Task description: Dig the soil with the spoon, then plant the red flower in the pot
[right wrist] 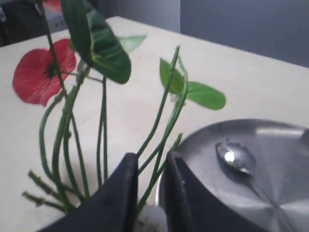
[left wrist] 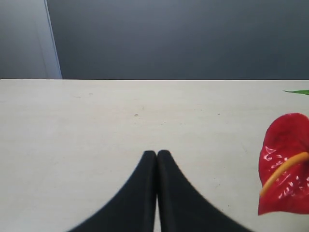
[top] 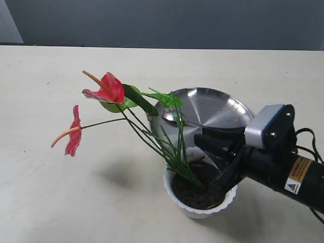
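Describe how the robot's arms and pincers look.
The right arm is black, with a grey camera block on its wrist, a black cable beside it, and a yellow-and-white label bearing a warning triangle. Both pincers, left and right, have smooth, matte black fingers tapering to rounded tips.

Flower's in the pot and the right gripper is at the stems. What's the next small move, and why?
Probably just back the right gripper off. The flower already stands with its stem bases in the soil of the pot, and the spoon lies on the steel plate. Its fingers look clear of the stems, but ease away slowly, since the flower leans left.
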### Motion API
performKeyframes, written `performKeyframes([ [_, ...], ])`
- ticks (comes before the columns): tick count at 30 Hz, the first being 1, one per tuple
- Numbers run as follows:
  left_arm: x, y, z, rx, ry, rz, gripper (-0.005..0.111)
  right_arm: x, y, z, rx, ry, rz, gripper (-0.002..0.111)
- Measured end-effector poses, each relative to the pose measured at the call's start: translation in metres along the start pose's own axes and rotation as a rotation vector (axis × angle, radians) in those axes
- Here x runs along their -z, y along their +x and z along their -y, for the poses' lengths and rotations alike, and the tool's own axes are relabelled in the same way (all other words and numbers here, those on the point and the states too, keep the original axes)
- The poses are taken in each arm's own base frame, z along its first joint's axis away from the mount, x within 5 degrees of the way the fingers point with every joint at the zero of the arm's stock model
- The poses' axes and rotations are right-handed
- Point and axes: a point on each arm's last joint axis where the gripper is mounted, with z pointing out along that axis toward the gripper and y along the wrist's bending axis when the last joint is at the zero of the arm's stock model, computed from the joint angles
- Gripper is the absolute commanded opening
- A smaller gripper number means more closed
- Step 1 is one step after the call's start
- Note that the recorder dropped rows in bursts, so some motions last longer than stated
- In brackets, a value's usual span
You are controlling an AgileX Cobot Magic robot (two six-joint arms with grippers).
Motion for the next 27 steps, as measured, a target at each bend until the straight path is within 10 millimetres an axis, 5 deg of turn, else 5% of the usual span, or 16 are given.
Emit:
performKeyframes([
  [5,0.0,0.0,0.0,-0.023,-0.005,0.0,0.0,0.02,-0.03,0.01,-0.078,0.178,0.093,-0.001],
  [12,0.0,0.0,-0.001,-0.048,-0.011,0.0,0.0,0.052,-0.088,0.013,-0.156,0.343,-0.111,-0.001],
  [18,0.0,0.0,-0.001,-0.048,-0.011,0.0,0.0,0.094,-0.147,-0.002,-0.183,0.328,0.138,-0.001],
  [27,0.0,0.0,-0.001,-0.048,-0.011,0.0,0.0,0.14,-0.177,-0.019,-0.118,0.284,0.462,-0.001],
])
